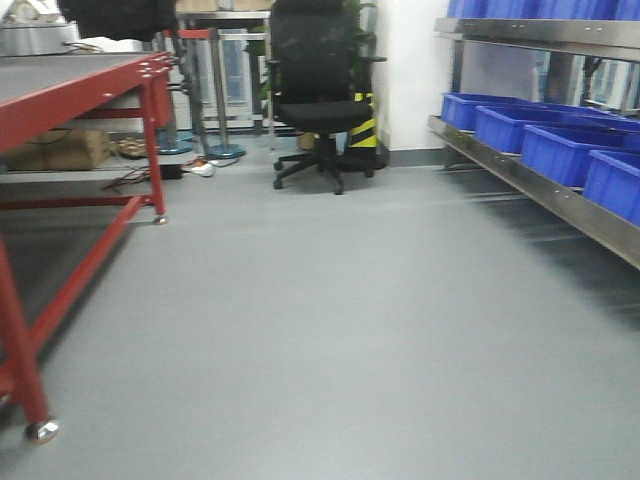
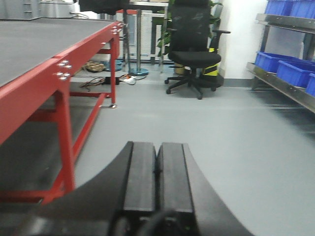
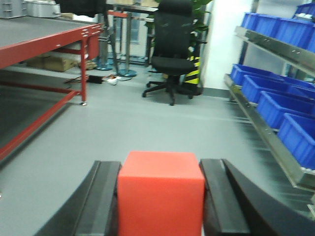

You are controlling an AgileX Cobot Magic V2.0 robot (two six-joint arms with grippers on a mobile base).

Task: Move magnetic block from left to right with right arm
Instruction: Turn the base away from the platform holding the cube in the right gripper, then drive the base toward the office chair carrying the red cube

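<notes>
- Only the right wrist view showed the right gripper (image 3: 160, 167) squeezing the magnetic block (image 3: 161, 194).
- The left gripper (image 2: 157, 160) was pinched together, empty.
- The floor (image 1: 350, 320) was gray, the table (image 1: 80, 95) red.

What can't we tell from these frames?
Right wrist: block bottom cut by frame edge; sides hidden by the right gripper.
Left wrist: left gripper base cut off by bottom edge.
Front: neither arm nor block in view; bins blurred, contents unreadable.
</notes>
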